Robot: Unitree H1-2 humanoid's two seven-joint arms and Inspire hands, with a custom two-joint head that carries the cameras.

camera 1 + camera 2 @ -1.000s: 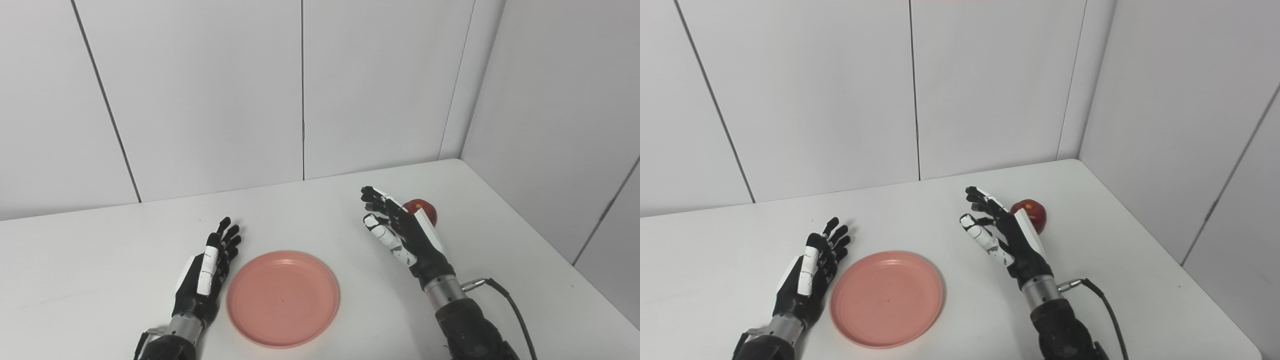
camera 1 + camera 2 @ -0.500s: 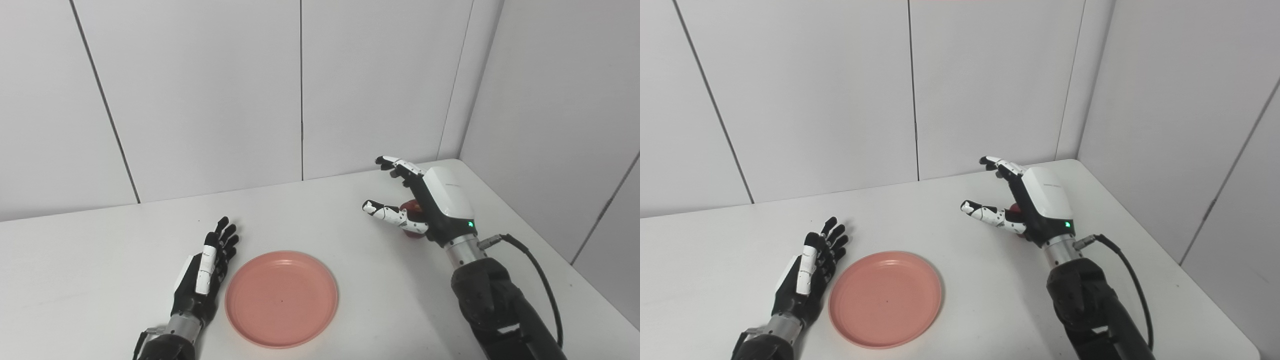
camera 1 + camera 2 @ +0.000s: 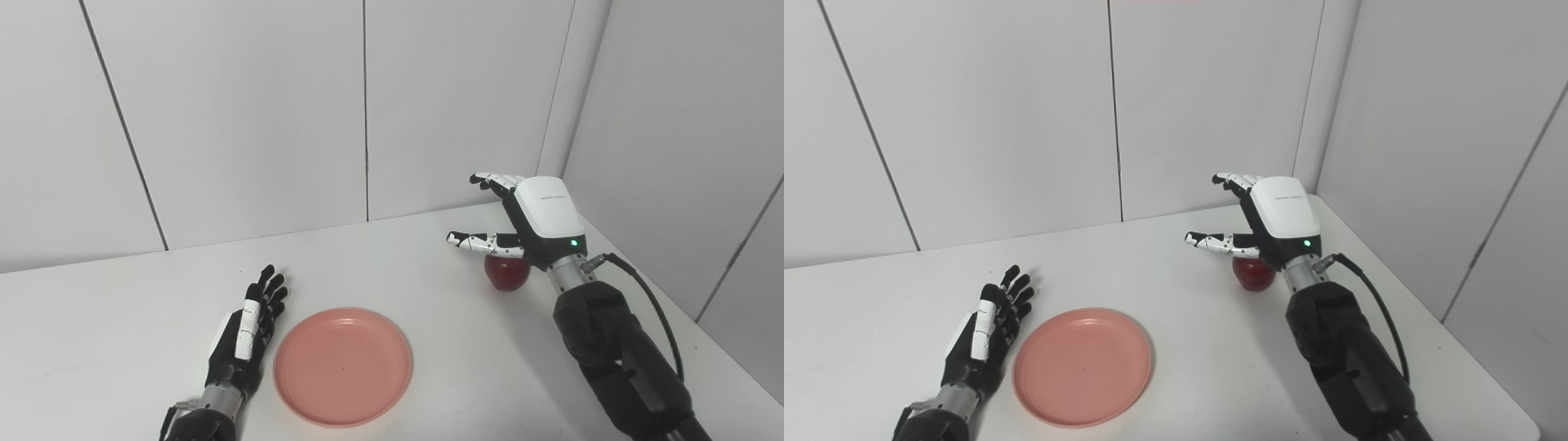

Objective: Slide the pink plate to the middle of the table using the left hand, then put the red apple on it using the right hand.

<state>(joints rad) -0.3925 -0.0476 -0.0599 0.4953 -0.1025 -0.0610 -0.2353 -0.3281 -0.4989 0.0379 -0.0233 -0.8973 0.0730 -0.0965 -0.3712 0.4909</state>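
White table [image 3: 122, 318] bears pink plate [image 3: 342, 366], red apple [image 3: 506, 272].

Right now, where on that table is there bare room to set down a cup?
Bare table lies left of the left hand, along the back wall, and between the pink plate and the red apple. It is crowded at the apple, where the right hand hovers.

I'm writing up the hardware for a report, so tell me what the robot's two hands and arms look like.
The right hand has a white back plate with a small dark marking and a lit green light near the wrist, and black fingers with white segments. A silver wrist joins a black arm, with a black cable looping off the wrist. The left hand is black with a white-segmented thumb and the same silver wrist.
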